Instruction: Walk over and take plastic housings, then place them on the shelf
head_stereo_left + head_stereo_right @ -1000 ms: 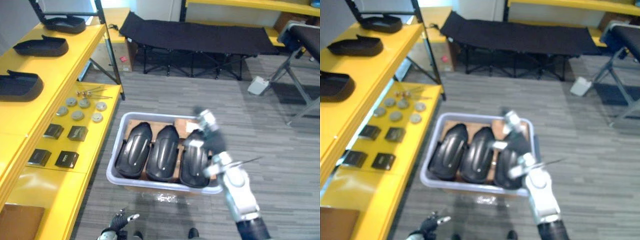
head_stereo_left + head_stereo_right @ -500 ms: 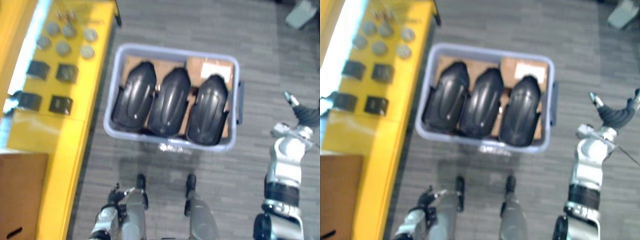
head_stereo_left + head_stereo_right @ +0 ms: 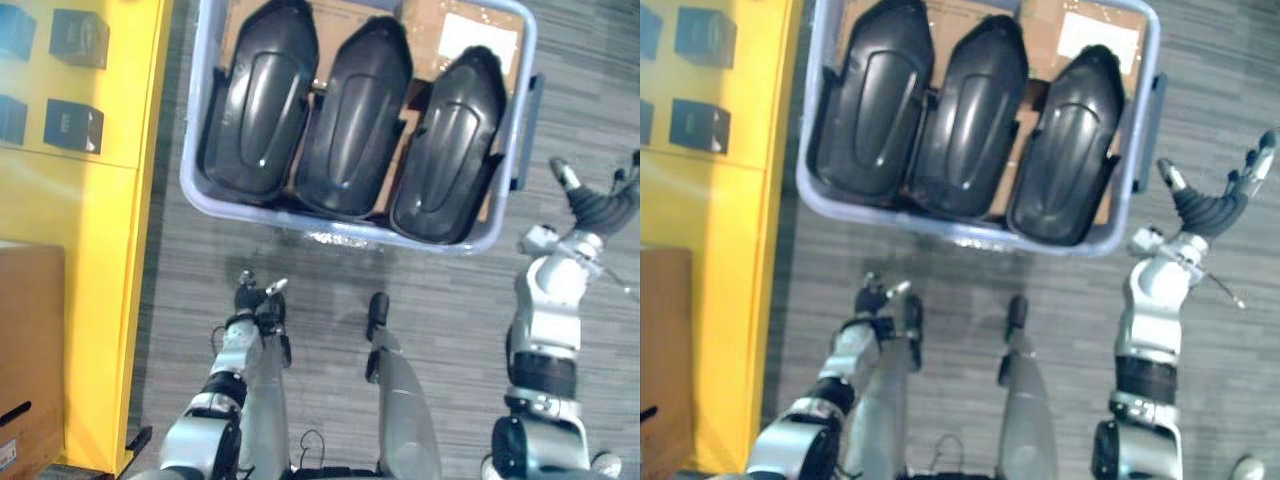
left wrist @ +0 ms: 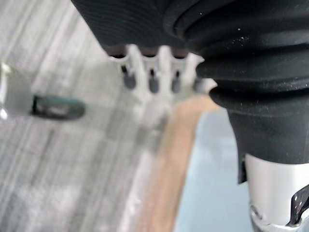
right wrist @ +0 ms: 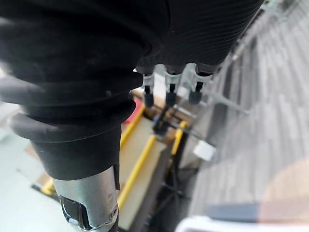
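Note:
Three black plastic housings lie side by side in a lavender bin (image 3: pixel 340 233) on the floor: a left housing (image 3: pixel 258 100), a middle housing (image 3: pixel 360 115) and a right housing (image 3: pixel 448 145). My right hand (image 3: pixel 1210 208) hovers outside the bin, just right of its right handle, fingers spread and open, holding nothing. My left hand (image 3: pixel 252 297) hangs low in front of the bin's near left corner, fingers relaxed and empty. In the wrist views the fingers (image 4: pixel 149 82) of the left hand and the fingers (image 5: pixel 166 92) of the right hand have nothing between them.
A yellow shelf (image 3: pixel 90 230) runs along the left of the bin, carrying small black blocks (image 3: pixel 75 125). A brown cardboard box (image 3: pixel 30 340) sits at its near end. Grey striped floor surrounds the bin.
The camera has tilted down, so the bin now sits higher and larger in view. My right hand has come down from high above the right housing and moved out to the right of the bin.

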